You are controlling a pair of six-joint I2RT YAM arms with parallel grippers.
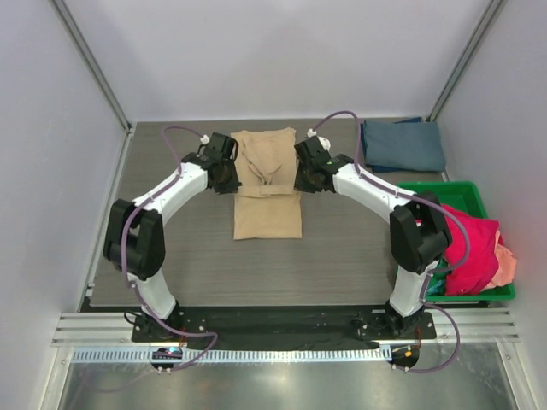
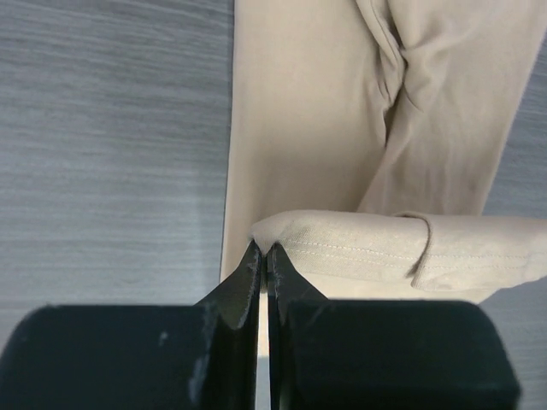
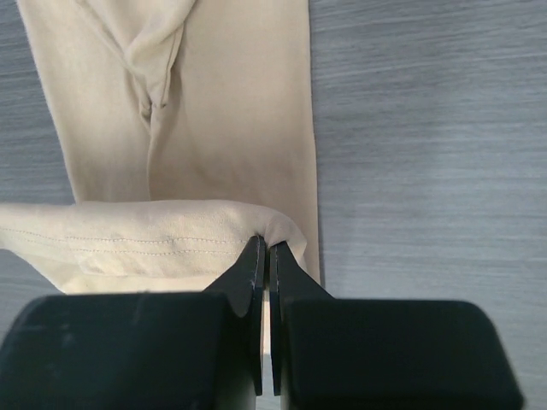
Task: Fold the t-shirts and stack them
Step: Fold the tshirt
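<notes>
At 4 o'clock the green bin point(image 1: 444, 186) holds a magenta t-shirt point(image 1: 468, 243) and a peach t-shirt point(image 1: 506, 265). At the middle of the counter point(image 1: 171, 265) lies the tan t-shirt point(image 1: 267, 213), narrowed to a long strip. The left end effector point(image 2: 263, 248) and right end effector point(image 3: 263, 241) are each pressed together on a corner of its stitched hem, which is doubled over mid-length. This looks like the crosswise fold. Next, both should carry the hem evenly and lay it flat before letting go. A folded slate-blue t-shirt point(image 1: 402, 145) lies at 1 o'clock.
</notes>
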